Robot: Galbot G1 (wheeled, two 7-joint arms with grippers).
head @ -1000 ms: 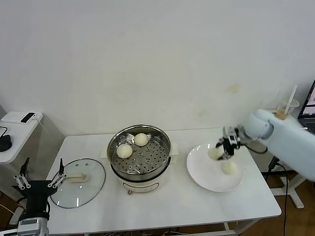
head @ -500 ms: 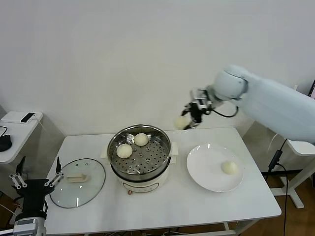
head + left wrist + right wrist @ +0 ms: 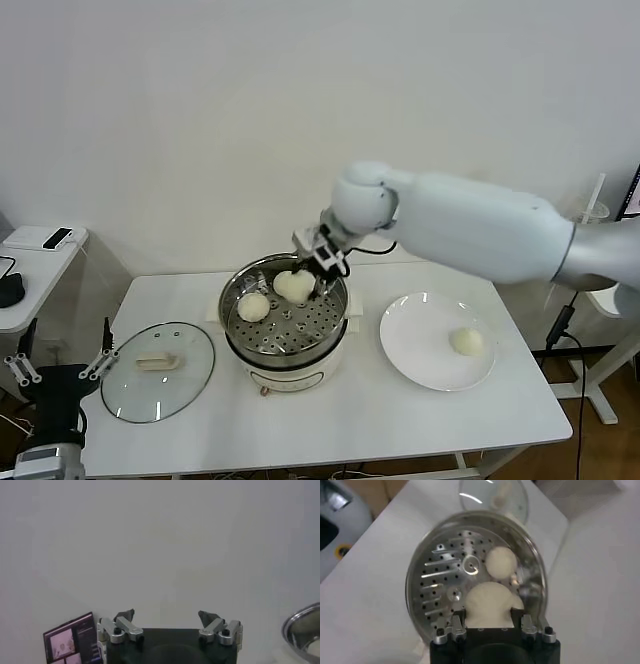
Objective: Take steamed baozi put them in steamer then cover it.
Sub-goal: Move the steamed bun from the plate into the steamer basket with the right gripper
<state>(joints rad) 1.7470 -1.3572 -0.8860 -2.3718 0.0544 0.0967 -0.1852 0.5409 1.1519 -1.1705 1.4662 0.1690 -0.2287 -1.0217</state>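
Note:
My right gripper [image 3: 318,268] is shut on a baozi [image 3: 298,289] and holds it low over the back of the steamer [image 3: 283,345]. In the right wrist view the held baozi [image 3: 489,604] sits between the fingers [image 3: 458,626] above the perforated tray [image 3: 445,575]. A second baozi [image 3: 253,307] lies on the tray, also seen in the right wrist view [image 3: 501,561]; a third is mostly hidden behind the held one. One more baozi [image 3: 465,341] lies on the white plate [image 3: 415,345]. The glass cover [image 3: 158,372] lies flat on the table, left of the steamer. My left gripper [image 3: 55,367] is open and empty, held high at the left.
A white side table [image 3: 30,270] with a phone and a dark object stands at the far left. The wall is close behind the table. A cup with a straw [image 3: 585,215] stands at the far right. The left wrist view shows the left gripper [image 3: 166,616] against the wall.
My right gripper lifted a baozi from the plate, carried it up and to the left, and now holds it over the steamer. The left gripper barely moved.

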